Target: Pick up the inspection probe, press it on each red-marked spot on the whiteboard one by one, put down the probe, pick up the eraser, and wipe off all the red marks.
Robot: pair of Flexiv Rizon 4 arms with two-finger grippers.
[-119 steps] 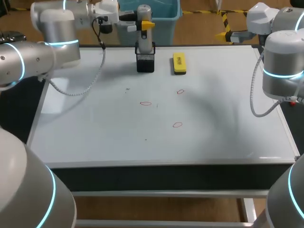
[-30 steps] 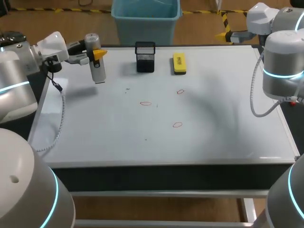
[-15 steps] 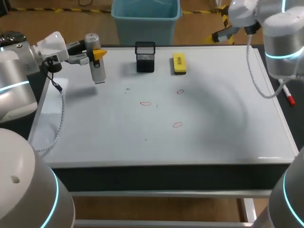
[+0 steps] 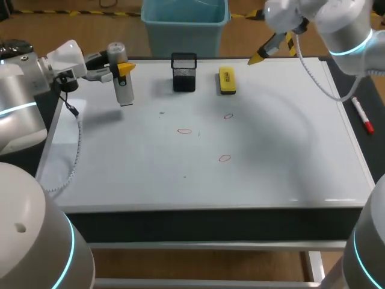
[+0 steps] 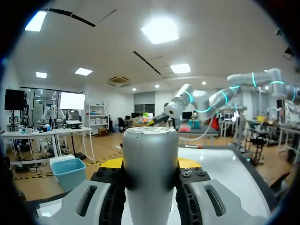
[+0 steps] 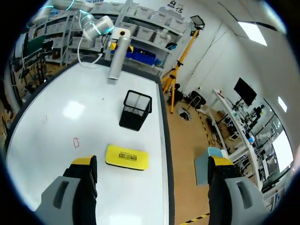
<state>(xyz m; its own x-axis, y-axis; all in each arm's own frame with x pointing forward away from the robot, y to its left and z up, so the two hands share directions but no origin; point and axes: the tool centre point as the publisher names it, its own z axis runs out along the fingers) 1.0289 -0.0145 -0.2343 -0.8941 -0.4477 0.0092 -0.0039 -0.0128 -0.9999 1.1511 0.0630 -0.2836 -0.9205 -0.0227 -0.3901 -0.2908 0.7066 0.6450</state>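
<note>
The grey cylindrical probe (image 4: 122, 81) hangs upright over the whiteboard's (image 4: 283, 150) far left part, with my left gripper (image 4: 123, 68) shut on it. In the left wrist view the probe (image 5: 150, 168) fills the space between the fingers. Three small red marks (image 4: 184, 130) (image 4: 228, 116) (image 4: 224, 158) are drawn mid-board. The yellow eraser (image 4: 227, 80) lies flat near the far edge. My right gripper (image 4: 267, 51) hovers open just right of it; in its wrist view the eraser (image 6: 126, 157) lies under the right gripper (image 6: 152, 161), nearer one finger.
An empty black mesh holder (image 4: 183, 72) stands left of the eraser, also seen as the holder (image 6: 136, 109) ahead of the right gripper. A red marker pen (image 4: 362, 114) lies off the board's right side.
Left gripper lifted the probe out of the mesh holder, carried it left, and has since held still. Right arm swung in from the right edge toward the eraser over the last second.
</note>
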